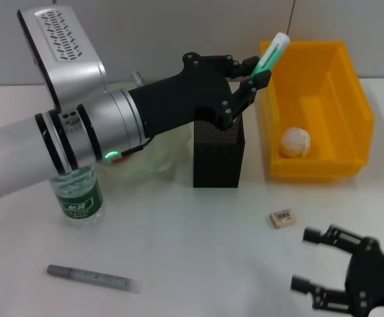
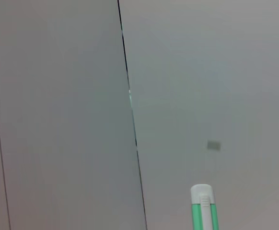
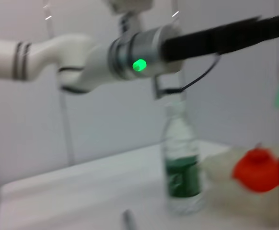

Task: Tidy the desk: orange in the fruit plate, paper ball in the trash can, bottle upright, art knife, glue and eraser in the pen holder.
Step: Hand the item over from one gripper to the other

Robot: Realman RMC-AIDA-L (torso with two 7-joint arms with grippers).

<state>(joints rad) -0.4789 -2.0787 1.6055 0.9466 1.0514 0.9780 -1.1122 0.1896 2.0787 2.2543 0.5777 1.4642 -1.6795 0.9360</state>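
My left gripper is shut on a green and white pen-shaped stick, held tilted above the black mesh pen holder; the stick's white end also shows in the left wrist view. A grey pen-shaped item lies near the front left of the table. The eraser lies on the table just beyond my open right gripper. The paper ball sits inside the yellow trash can. The bottle stands upright. The orange rests in the translucent fruit plate.
My left arm stretches across the plate and over the bottle toward the holder. The trash can stands right beside the pen holder. A grey wall is close behind the table.
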